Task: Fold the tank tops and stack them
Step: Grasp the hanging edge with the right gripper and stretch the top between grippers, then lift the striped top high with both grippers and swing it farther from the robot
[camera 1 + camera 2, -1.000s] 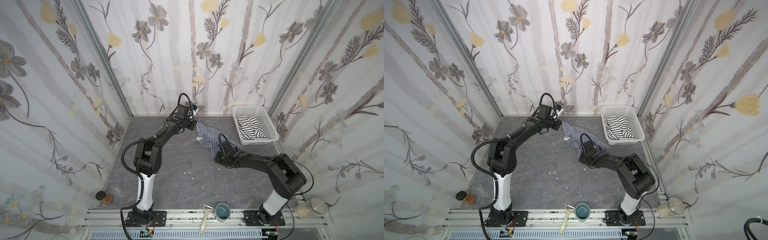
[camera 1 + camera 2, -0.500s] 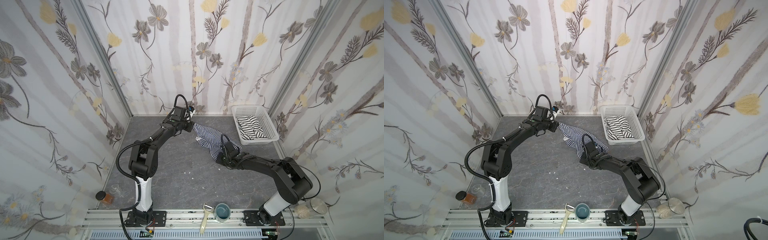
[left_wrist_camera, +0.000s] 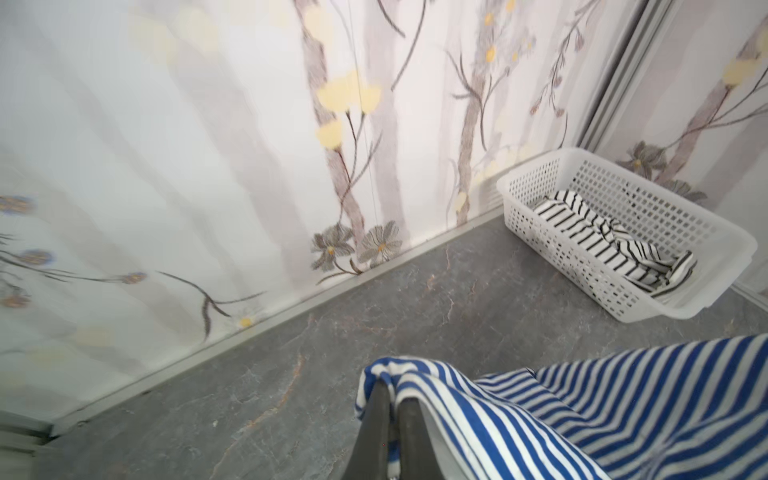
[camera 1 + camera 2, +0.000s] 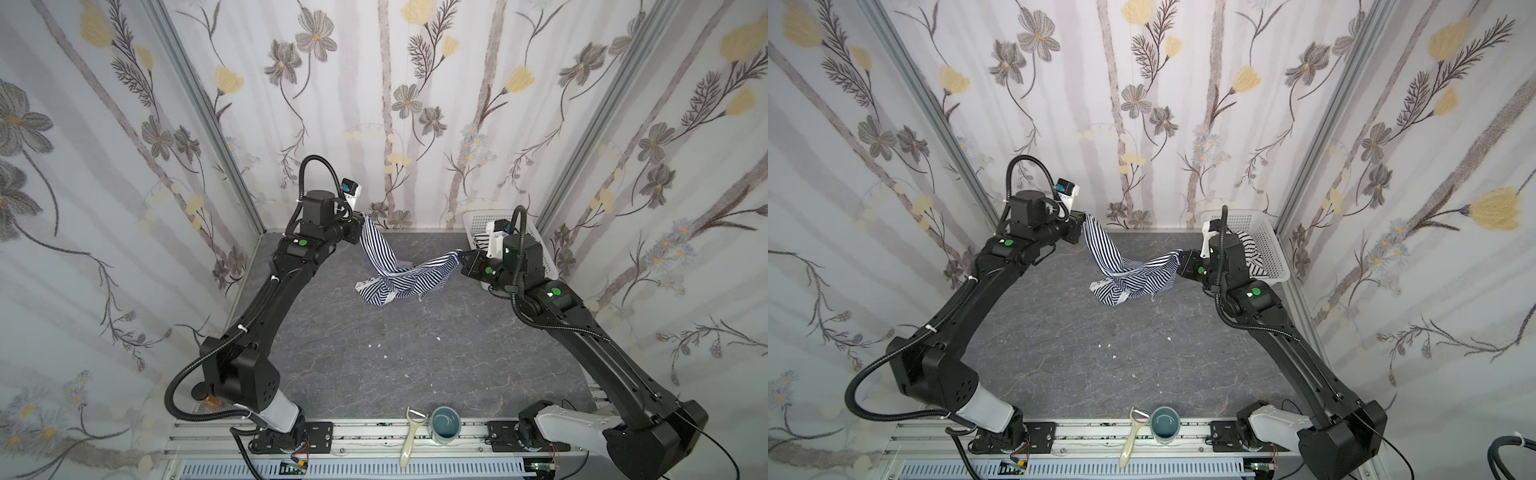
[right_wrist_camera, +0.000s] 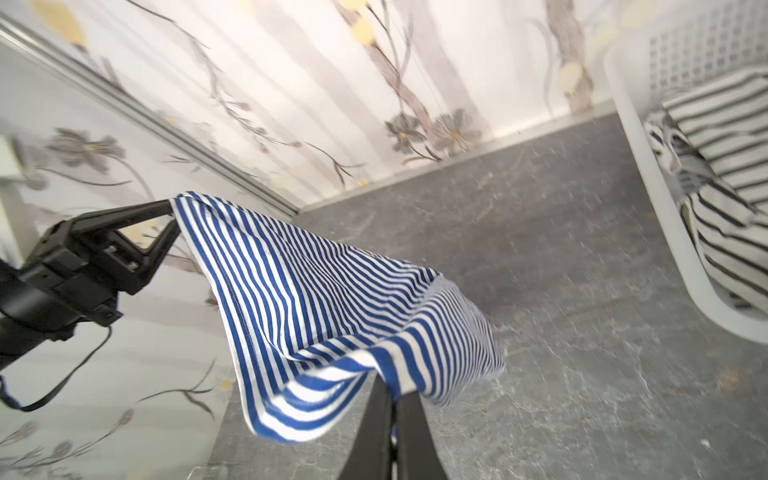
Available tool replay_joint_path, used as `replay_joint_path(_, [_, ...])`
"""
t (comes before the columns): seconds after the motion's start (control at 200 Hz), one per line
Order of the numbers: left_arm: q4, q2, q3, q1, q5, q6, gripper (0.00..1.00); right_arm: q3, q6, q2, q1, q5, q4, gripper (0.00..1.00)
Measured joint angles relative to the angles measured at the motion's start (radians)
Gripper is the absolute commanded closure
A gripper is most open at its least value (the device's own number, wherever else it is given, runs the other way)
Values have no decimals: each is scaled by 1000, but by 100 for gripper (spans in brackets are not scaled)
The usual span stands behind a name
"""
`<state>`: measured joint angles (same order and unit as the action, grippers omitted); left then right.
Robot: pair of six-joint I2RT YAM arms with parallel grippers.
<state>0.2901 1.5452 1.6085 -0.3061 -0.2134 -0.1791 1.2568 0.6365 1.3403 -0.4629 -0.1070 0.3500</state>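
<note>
Grey marbled tabletop (image 4: pixel 374 374), far half: fine navy-and-white striped tank top (image 4: pixel 399 276) strung up in the air, long axis left-right, sagging mid-span, loose bunch hanging toward table, contact unclear. Left end sits at left gripper (image 4: pixel 360 226) near back wall, right end at right gripper (image 4: pixel 461 262), each with jaws clamped on a fabric edge. White perforated plastic basket (image 4: pixel 478 216) in far right corner, just behind right gripper, holds white wide-black-striped tank top (image 3: pixel 598 237), crumpled

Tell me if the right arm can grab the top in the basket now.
Probably not yet: the right gripper is shut on the blue-striped top, which the left gripper also holds. The basket sits close beside that gripper, unobstructed.
</note>
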Motion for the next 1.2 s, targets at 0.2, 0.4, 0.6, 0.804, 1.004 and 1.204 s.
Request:
replay_joint_path(0.2, [87, -126, 110, 2, 53, 3, 100, 168, -53, -30, 4, -122, 61, 100])
replay_joint_path(0.4, [206, -193, 267, 2, 83, 11, 100, 314, -80, -56, 6, -179, 113, 100])
replay_joint_path(0.6, [303, -191, 412, 2, 100, 19, 100, 432, -84, -55, 55, -203, 153, 100])
replay_joint_path(0.804, [310, -102, 456, 32, 111, -4, 100, 494, -57, 42, 171, -273, 137, 100])
replay_joint_path(1.004, [261, 62, 445, 148, 44, 27, 100, 497, -23, 232, 267, -382, 75, 100])
replay_joint_path(1.204, [224, 308, 645, 189, -37, 72, 100, 614, 37, 492, 318, -486, -21, 100])
